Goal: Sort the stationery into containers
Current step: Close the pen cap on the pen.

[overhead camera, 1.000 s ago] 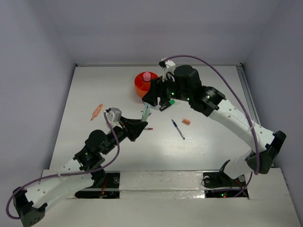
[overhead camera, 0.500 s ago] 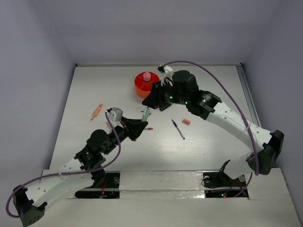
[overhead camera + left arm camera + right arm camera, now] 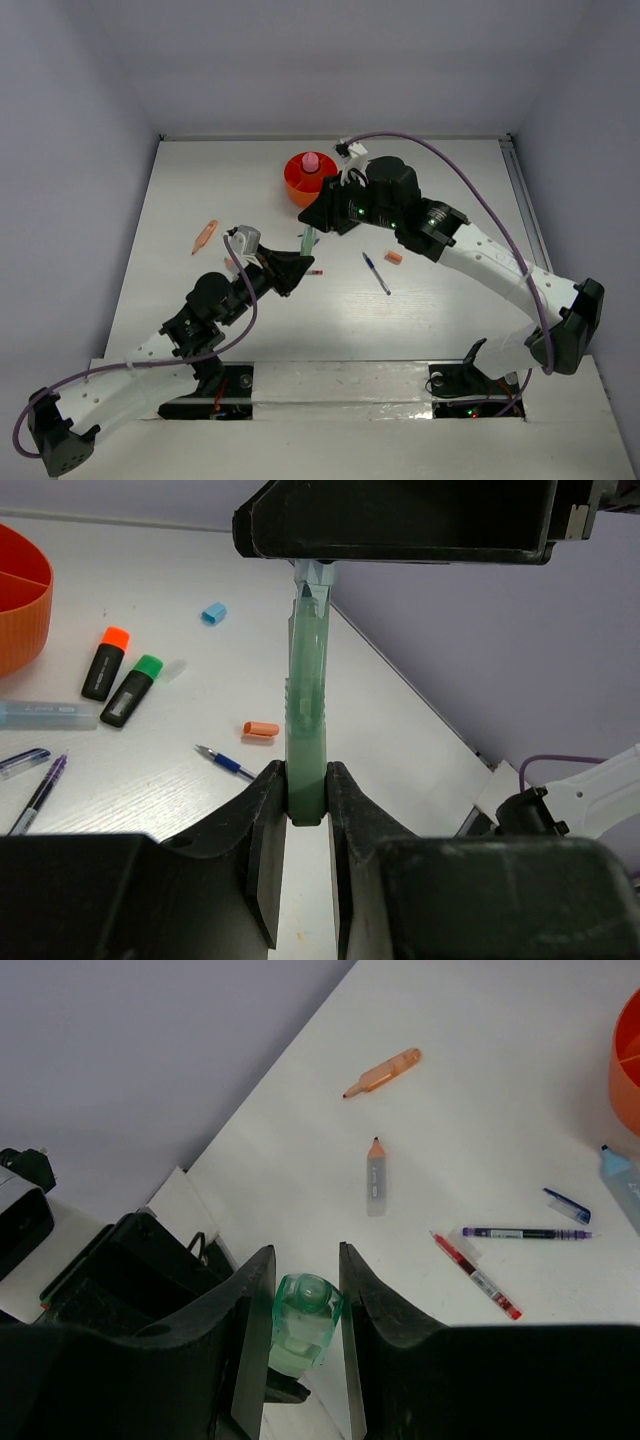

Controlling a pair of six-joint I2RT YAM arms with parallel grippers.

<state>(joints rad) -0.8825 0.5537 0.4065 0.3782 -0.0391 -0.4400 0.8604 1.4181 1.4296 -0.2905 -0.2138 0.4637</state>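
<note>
Green and translucent, the marker (image 3: 305, 710) stands upright in the left gripper (image 3: 305, 785), whose jaws are clamped narrow on its lower end. Above, the right gripper (image 3: 302, 1260) flanks its top end, both fingers touching it. The orange cup (image 3: 292, 180) sits just beyond the right gripper, with a pink bottle (image 3: 310, 161) inside.

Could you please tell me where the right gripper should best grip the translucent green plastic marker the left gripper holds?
Take the translucent green plastic marker at its free end, approaching side-on, jaws either side; the left gripper clamps the other end.
</note>
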